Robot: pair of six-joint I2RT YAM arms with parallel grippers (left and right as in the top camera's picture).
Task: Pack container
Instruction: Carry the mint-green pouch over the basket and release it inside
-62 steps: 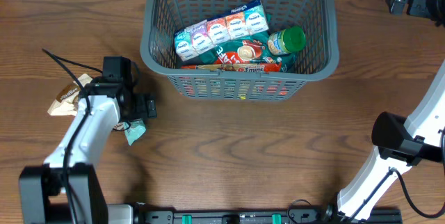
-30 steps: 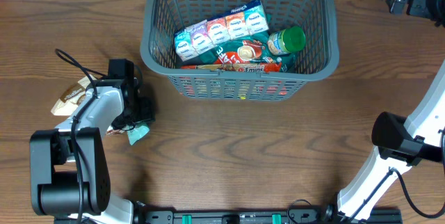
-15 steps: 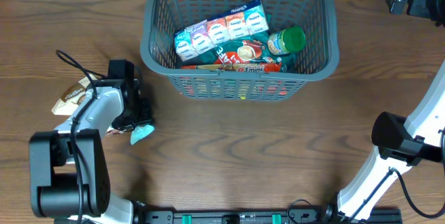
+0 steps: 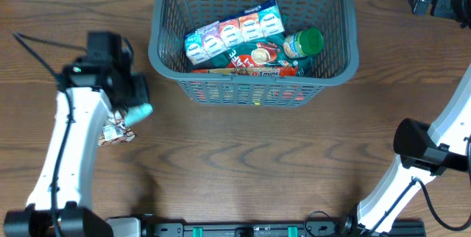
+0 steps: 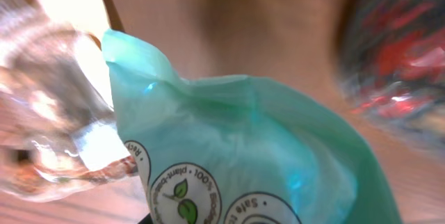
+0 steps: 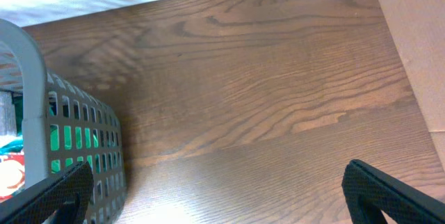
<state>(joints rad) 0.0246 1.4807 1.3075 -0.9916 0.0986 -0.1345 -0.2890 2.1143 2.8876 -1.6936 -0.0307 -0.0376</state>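
- Since the earlier overhead frame, the left arm has swung up toward the upper left, carrying the teal packet (image 4: 141, 110) up and a little left of where it lay.
- At the left of the overhead frame, the left end effector (image 4: 135, 101) is closed on the teal packet. The wrist view is filled by the packet (image 5: 243, 147), with round printed seals low on its face.
- Just below the teal packet, a crinkly clear packet (image 4: 115, 132) hangs from the left end effector too. It appears blurred at the left of the wrist view (image 5: 49, 113).
- At top centre stands the container (image 4: 213, 90), a dark grey lattice basket, well apart from the teal packet.
- Inside it are a strip of small colourful packets (image 4: 235, 29), a red packet (image 4: 250, 68) against the near wall, and a green-lidded jar (image 4: 303, 43).
- At the upper right, the right end effector (image 6: 215, 196) is spread wide and holds nothing. The container's rim (image 6: 35, 78) sits at the left of its view.
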